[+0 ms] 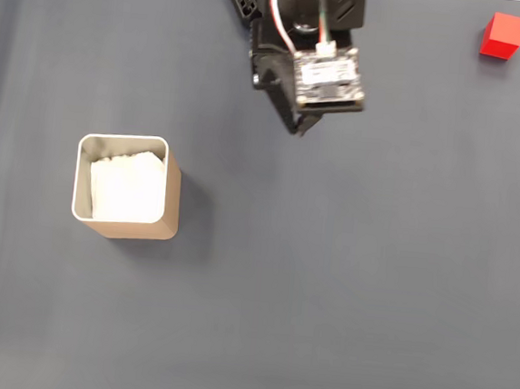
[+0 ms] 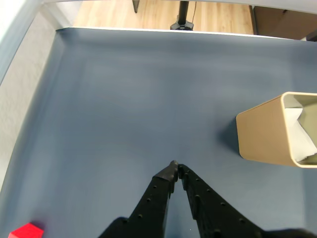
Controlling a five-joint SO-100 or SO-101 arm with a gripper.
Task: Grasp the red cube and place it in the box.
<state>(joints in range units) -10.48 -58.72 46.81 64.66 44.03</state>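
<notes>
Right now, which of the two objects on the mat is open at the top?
The box, the tan container with white lining at the left in the fixed view. The red cube at the top right is small, with closed faces.

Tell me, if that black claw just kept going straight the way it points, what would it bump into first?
Probably nothing but the grey mat. The gripper is shut and points between the box and the red cube, missing both, though depth is hard to judge.

red cube [image 1: 502, 36] far from open box [image 1: 173, 201]
</notes>
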